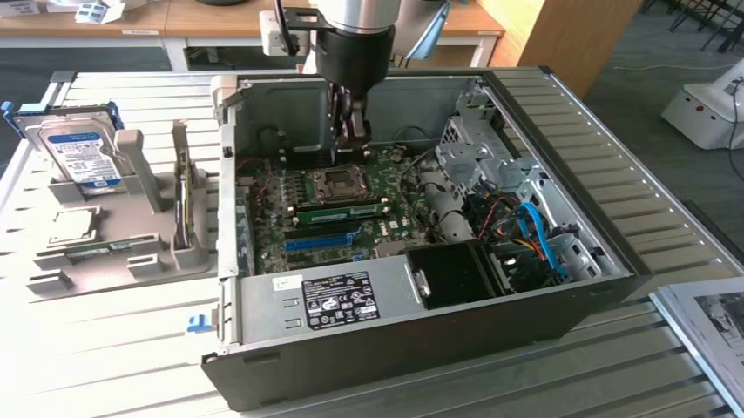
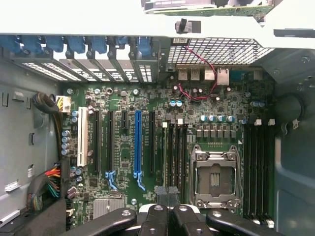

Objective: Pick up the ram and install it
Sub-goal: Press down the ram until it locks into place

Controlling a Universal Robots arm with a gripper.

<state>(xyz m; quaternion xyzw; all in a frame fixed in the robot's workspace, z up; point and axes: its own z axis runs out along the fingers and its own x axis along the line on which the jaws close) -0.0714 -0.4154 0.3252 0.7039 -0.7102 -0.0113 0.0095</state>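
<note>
The case [image 1: 546, 165] is matt grey sheet metal; the board [image 2: 123, 147] is glossy green laminate; the bench [image 1: 139, 348] is ribbed pale metal.

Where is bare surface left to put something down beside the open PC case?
Bare slatted table lies in front of the grey parts stand, toward the case, and along the exterior view's right of the case. Crowded: the stand with its hard drive, and inside the case, where the claw hangs over the motherboard.
</note>
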